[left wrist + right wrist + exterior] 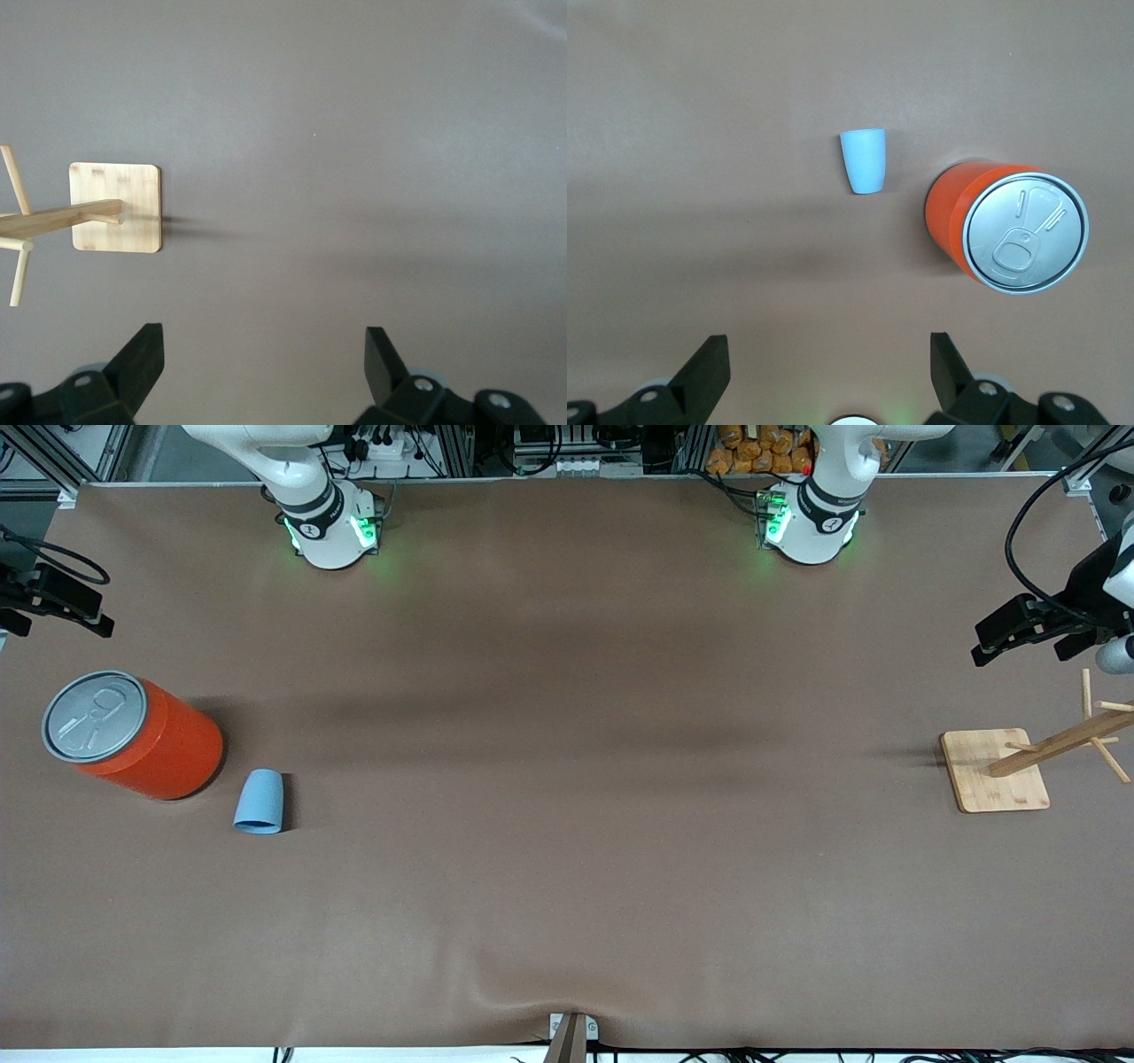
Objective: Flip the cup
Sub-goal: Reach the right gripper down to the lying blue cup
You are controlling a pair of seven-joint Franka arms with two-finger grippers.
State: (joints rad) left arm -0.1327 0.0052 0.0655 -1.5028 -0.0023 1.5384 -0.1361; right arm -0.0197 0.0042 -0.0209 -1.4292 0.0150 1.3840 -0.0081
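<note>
Right gripper: jaws spread wide, nothing between them, held up over the table at the right arm's end. In the front view it is only a dark shape cut off by the picture's edge; the right wrist view shows just the two black fingers, their upper parts out of frame.

Left gripper: also spread wide and empty, up in the air over the left arm's end of the table, partly cut off at the edge of the front view. Both arms wait.

Cup: small, light blue, on the table toward the right arm's end. Its wide end is the lower one in the front view; it lies on its side. Interior partly visible in the front view.

Can: large, orange, grey pull-tab lid facing up, upright. Just beside the cup, a little farther from the front camera, apart from it.

Wooden stand: square base with a post and pegs, at the left arm's end. The pegs run out of frame.
</note>
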